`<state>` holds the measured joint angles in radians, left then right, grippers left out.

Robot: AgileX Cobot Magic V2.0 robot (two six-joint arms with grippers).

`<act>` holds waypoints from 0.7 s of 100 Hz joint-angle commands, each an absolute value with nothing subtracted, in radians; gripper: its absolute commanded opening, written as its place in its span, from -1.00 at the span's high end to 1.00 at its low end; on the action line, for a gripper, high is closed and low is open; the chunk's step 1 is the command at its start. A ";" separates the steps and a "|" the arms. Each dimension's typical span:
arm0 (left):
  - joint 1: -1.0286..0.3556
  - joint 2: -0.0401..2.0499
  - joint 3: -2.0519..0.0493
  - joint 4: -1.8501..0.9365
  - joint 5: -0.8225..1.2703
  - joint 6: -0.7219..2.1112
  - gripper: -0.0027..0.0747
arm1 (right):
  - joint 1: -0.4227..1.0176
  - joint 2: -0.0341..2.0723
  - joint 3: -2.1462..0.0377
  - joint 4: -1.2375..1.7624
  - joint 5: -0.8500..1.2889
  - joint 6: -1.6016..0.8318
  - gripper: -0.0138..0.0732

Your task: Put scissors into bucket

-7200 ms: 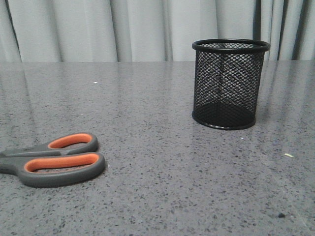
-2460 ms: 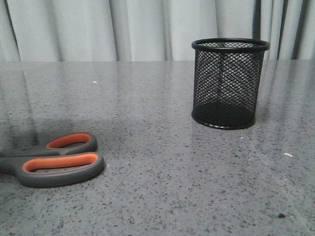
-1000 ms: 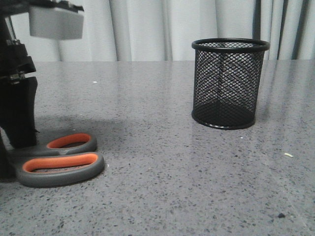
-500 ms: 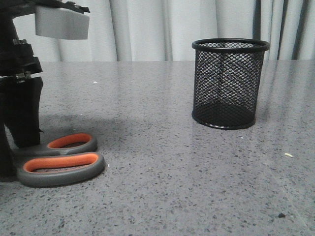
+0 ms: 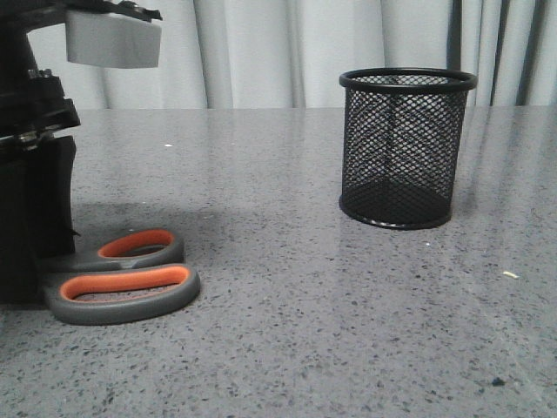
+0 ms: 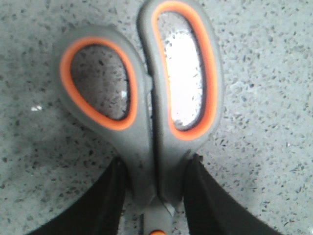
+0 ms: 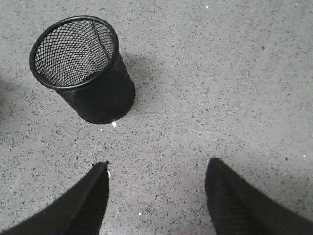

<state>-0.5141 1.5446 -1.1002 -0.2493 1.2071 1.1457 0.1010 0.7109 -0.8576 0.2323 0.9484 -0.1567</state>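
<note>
front view: one scissors (image 5: 126,277), one bucket (image 5: 406,148).

Front camera sits low at table (image 5: 348,305) level, facing forward. My left wrist camera looks straight down, close on the scissors (image 6: 146,112). My right wrist camera looks down from higher; it shares the bucket (image 7: 83,68) with front.

A grey, dark-speckled stone-look surface (image 5: 287,331) carries two things. Large scissors with dark grey plastic handles and orange-lined finger loops (image 5: 126,280) lie flat at its near left (the blades are hidden in the front view). A small black wire-mesh cylindrical bucket (image 5: 402,148) stands upright far to the right, well apart from them. A pale fleck (image 5: 510,275) lies near the right edge.
</note>
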 commanded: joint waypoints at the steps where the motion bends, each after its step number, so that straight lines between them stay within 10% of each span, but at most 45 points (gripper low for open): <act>1: -0.522 1.542 -1.102 -0.282 1.220 1.145 0.76 | 0.103 0.715 -0.894 0.243 0.893 -0.167 -0.22; 70: -0.518 1.539 -1.238 -0.282 1.251 1.125 0.98 | 0.103 0.715 -0.894 0.243 0.893 -0.167 -0.22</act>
<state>-0.5141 1.5694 -1.1777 -0.2531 1.2232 1.1436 0.1010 0.7109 -0.8576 0.2346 0.9484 -0.1567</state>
